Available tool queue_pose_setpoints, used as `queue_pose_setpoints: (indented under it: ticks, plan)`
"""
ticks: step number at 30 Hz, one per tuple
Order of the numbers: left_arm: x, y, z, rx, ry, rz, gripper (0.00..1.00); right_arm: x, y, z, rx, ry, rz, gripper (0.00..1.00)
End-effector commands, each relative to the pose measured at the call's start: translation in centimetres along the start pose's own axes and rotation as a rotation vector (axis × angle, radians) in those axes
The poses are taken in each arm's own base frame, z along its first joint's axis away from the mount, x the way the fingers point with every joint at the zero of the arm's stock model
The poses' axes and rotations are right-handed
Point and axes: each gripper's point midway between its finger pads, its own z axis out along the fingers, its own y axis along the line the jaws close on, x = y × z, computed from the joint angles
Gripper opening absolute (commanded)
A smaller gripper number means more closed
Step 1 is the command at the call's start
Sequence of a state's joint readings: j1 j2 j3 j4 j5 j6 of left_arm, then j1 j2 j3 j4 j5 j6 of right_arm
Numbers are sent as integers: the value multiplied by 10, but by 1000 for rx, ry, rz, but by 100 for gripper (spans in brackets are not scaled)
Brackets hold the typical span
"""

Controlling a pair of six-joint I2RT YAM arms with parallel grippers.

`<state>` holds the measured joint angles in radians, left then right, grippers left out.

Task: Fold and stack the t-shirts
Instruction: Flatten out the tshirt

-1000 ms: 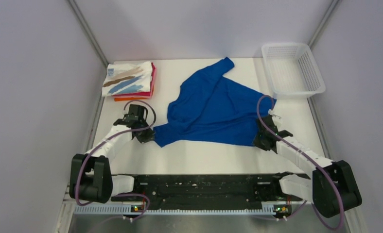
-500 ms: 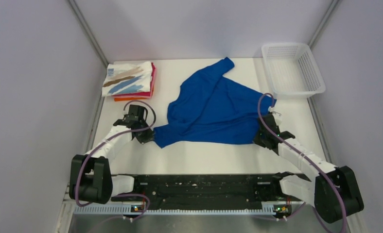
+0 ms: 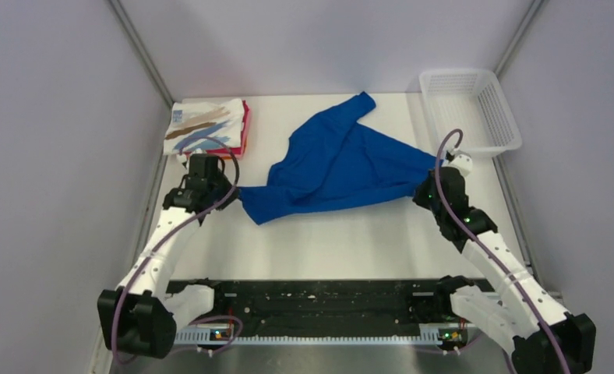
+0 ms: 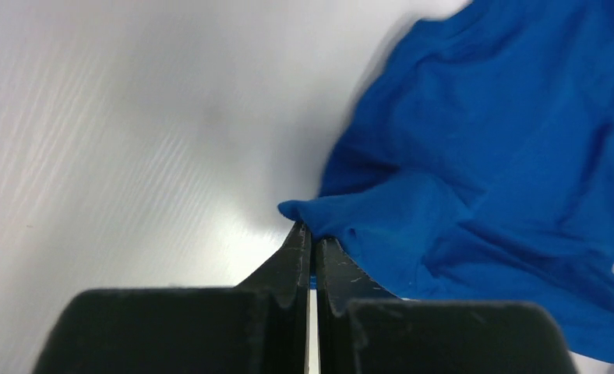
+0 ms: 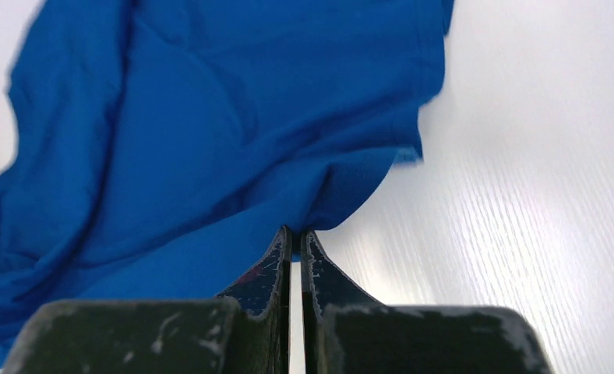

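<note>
black rail [image 3: 319, 300] with both arm bases runs along the near edge of the white table [image 3: 343, 241]; from there the arms reach forward and apart. the left gripper [image 4: 313, 234] is pressed closed, a near-left corner of the royal blue t-shirt [image 3: 335, 167] pinched between its fingers [image 4: 294, 253], the cloth bunching into a small fold right at the tips; the right gripper [image 5: 296, 232] is likewise clamped shut on the shirt's near-right edge, fabric gathered just above its jaws. between the two pinch points the near hem is drawn out in a shallow line across the middle of the table; shadow under both held corners suggests they sit slightly raised, though i cannot tell how far. the rest of the shirt spreads away from the arms, creased and rumpled, one sleeve [image 3: 360, 103] pointing toward the back wall. farther on, in the far left corner, lies a stack of folded shirts [image 3: 208, 128]; a white one with brown and blue streaks is on top, a red edge [image 3: 247, 125] showing at its right side. a white mesh basket [image 3: 475, 149] stands in the far right corner, apart from the blue shirt.
</note>
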<state>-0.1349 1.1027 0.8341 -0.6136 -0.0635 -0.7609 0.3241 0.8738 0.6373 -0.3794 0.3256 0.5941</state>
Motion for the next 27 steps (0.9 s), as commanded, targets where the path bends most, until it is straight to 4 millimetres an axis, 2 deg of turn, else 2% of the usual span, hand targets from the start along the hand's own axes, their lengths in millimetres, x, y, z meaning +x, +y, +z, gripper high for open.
queue_pose_setpoints:
  ticks: [1, 5, 9, 13, 17, 20, 23, 27]
  plan:
    - [-59, -42, -59, 164, -218, -46, 0, -77, 28, -32, -104, -229, 31, 0]
    - [-100, -74, -127, 361, -427, -75, 0, -128, 43, -72, -172, -366, 46, 0]
    - [-134, -94, -216, 532, -626, -103, 0, -178, 54, -123, -246, -504, 56, 0]
    - [-153, -105, -296, 633, -743, -86, 0, -221, 68, -182, -351, -622, 50, 0]
    - [-166, -112, -373, 727, -858, -64, 0, -259, 81, -251, -473, -745, 36, 0]
    - [-172, -108, -432, 790, -973, -54, 0, -278, 90, -301, -574, -811, 9, 0]
    - [-169, -104, -498, 888, -1084, -28, 0, -289, 97, -345, -667, -846, -21, 0]
    - [-158, -97, -561, 985, -1189, 21, 0, -292, 102, -397, -790, -889, -47, 0]
